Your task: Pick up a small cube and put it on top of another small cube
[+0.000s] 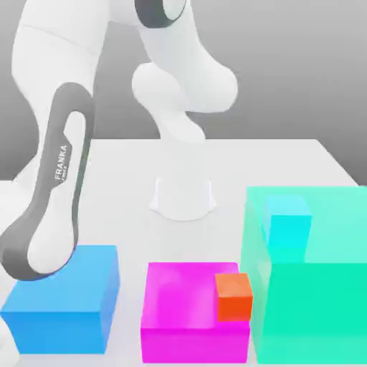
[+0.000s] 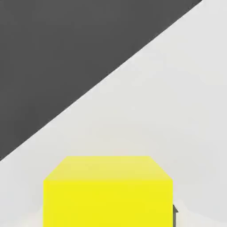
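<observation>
Exterior view, from its left: my white arm (image 1: 54, 193) reaches down at that edge, just above the big blue block (image 1: 64, 297) on the white table (image 1: 287, 161). Next comes the large magenta block (image 1: 190, 312), with the small plain orange-red cube (image 1: 234, 295) at its right-hand side; I can't tell whether the cube sits on it or in front. Furthest right is a large translucent teal block (image 1: 308, 287) with a smaller cyan cube (image 1: 289, 222) showing in it.

Hand view: the small bright yellow cube (image 2: 107, 190) sits close up, resting on the table, a dark fingertip (image 2: 174, 216) touching its side. My fingers are clamped together on that yellow cube.
</observation>
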Controlling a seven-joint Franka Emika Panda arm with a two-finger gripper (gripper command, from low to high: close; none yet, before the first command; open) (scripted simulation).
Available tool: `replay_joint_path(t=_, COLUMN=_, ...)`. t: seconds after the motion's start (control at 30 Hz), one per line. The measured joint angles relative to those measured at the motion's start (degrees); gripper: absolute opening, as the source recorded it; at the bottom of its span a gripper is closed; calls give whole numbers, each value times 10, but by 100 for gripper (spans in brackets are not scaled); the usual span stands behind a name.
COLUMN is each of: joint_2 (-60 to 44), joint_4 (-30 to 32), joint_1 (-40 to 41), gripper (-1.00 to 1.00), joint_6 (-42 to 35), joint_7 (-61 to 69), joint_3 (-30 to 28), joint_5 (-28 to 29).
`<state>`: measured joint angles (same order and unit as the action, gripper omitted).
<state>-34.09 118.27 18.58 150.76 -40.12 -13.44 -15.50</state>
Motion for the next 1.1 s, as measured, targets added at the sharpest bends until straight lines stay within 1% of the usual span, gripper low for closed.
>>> replay_joint_path(t=0.1, joint_2=50, joint_4=11, joint_1=-15, gripper=-100, joint_6=-40, joint_7=-6, joint_3=-18, joint_5=23)
replay_joint_path(t=0.2, joint_2=63, joint_4=8, joint_1=-32, gripper=-100, joint_6=-65, joint_7=30, joint_3=-9, joint_5=55)
replay_joint_path(t=0.33, joint_2=105, joint_4=31, joint_1=-69, gripper=-100, joint_6=-82, joint_7=-23, joint_3=6, joint_5=39)
replay_joint_path(t=0.53, joint_2=182, joint_4=78, joint_1=-129, gripper=-100, joint_6=-103, joint_7=-161, joint_3=22, joint_5=18)
replay_joint_path(t=0.7, joint_2=247, joint_4=119, joint_1=-177, gripper=-100, joint_6=-116, joint_7=-296, joint_3=39, joint_5=25)
replay_joint_path(t=0.9, joint_2=321, joint_4=168, joint_1=-238, gripper=-100, joint_6=-128, joint_7=-477, joint_3=64, joint_5=59)
replay_joint_path(t=1.1, joint_2=384, joint_4=217, joint_1=-285, gripper=-100, joint_6=-141, joint_7=-674, joint_3=93, joint_5=114)
